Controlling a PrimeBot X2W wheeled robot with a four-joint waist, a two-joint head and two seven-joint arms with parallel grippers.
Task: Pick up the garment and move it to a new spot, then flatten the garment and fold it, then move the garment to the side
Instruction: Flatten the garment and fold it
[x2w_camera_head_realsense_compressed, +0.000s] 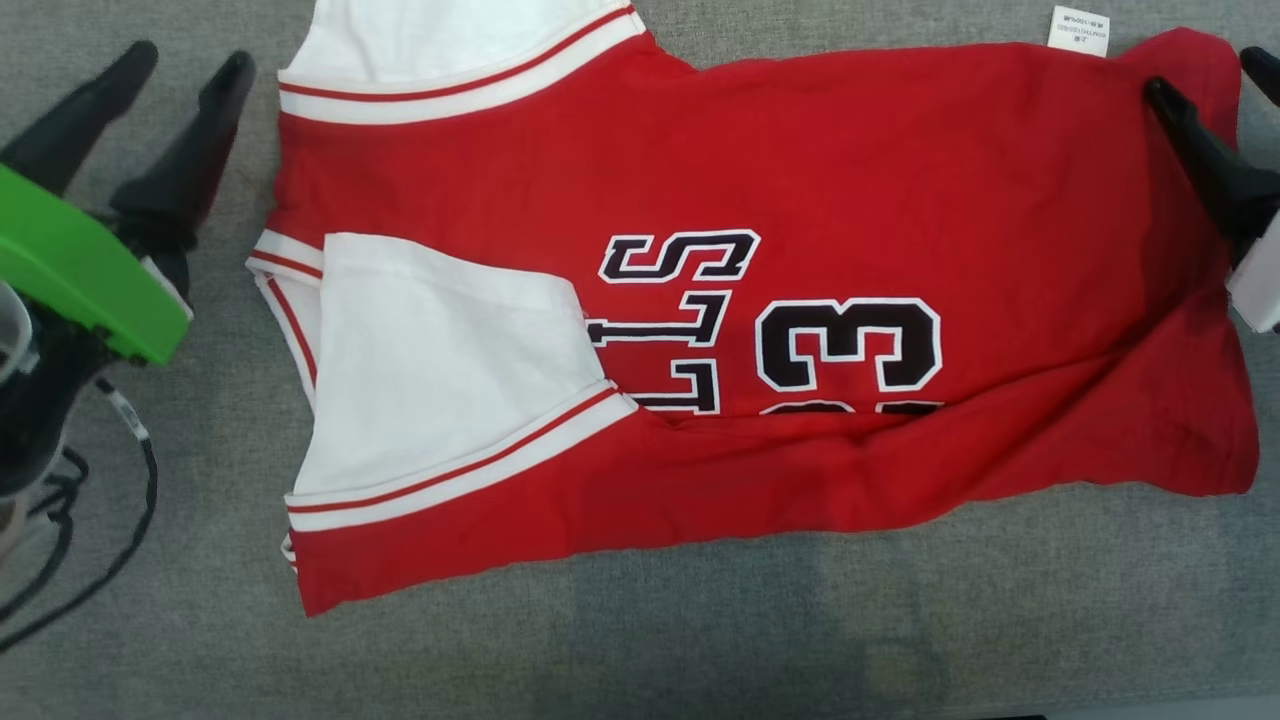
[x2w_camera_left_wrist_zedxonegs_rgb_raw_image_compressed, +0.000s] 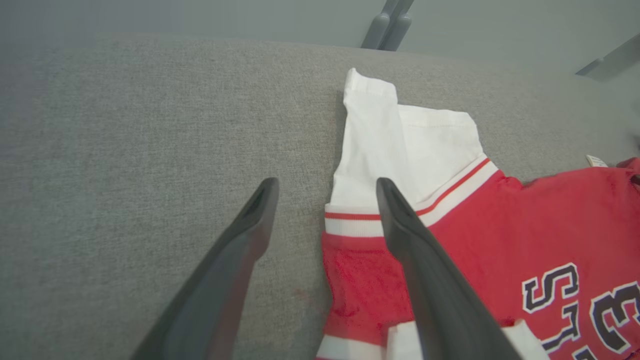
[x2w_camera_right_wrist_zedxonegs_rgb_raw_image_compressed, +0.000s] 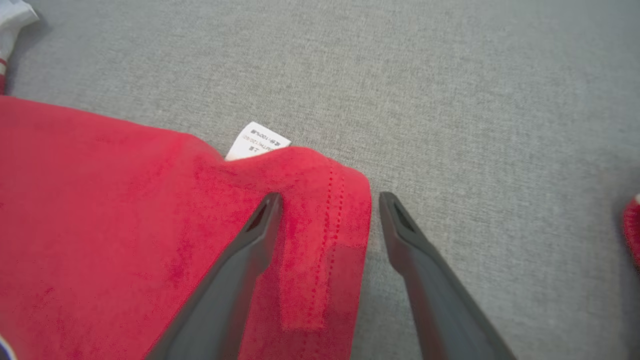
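Garment (x2w_camera_head_realsense_compressed: 760, 300) lay mid-surface (x2w_camera_head_realsense_compressed: 700, 640), 6 o'clock edge folded over. Left gripper (x2w_camera_head_realsense_compressed: 192, 57) at 10 o'clock, right gripper (x2w_camera_head_realsense_compressed: 1203, 72) at 2 o'clock: jaws spread, empty. Likely mid-fold; next called for fresh corner grasps.

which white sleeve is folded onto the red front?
The sleeve nearer the robot, lying across the jersey's red front over its lettering; the far sleeve sticks out onto the grey surface.

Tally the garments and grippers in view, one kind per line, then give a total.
Red-and-white jersey: 1
Grippers: 2 (left gripper, right gripper)
Total: 3
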